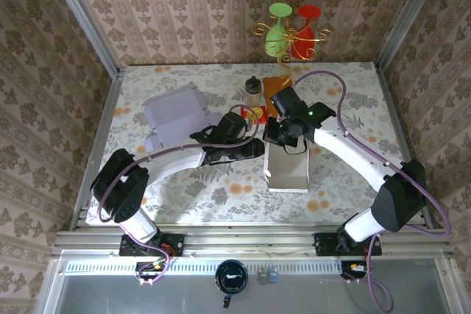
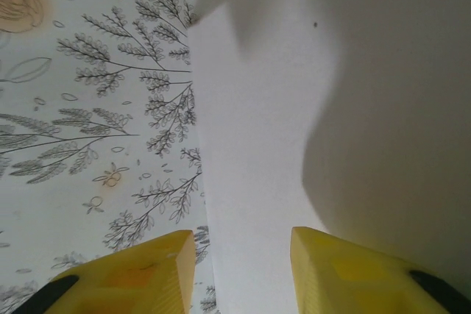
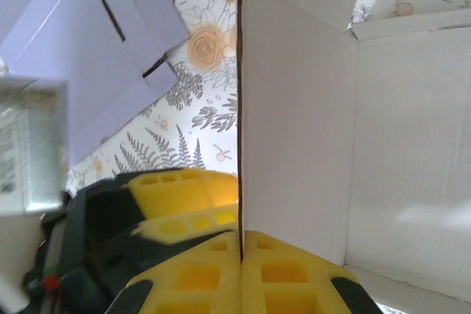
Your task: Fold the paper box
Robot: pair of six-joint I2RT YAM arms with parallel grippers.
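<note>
The white paper box (image 1: 288, 167) lies partly folded at the table's middle, one long wall raised. My right gripper (image 3: 241, 244) is shut on the near edge of that upright wall (image 3: 294, 115), and the box's open inside (image 3: 405, 152) shows to its right. In the top view the right gripper (image 1: 278, 134) sits at the box's far end. My left gripper (image 2: 243, 255) is open, its yellow fingers (image 2: 147, 273) on either side of the outer face of the white panel (image 2: 309, 108). It reaches the box's left side (image 1: 254, 148), and its fingers (image 3: 184, 196) move beside the wall.
A flat lavender box (image 1: 175, 117) lies at the back left, well to the left of the right wrist (image 3: 88, 56). A small clear bottle (image 1: 253, 92), a red item (image 1: 254, 113) and an orange-brown pad (image 1: 278, 86) stand behind the box. A wire stand with green and red glasses (image 1: 293, 31) is at the rear.
</note>
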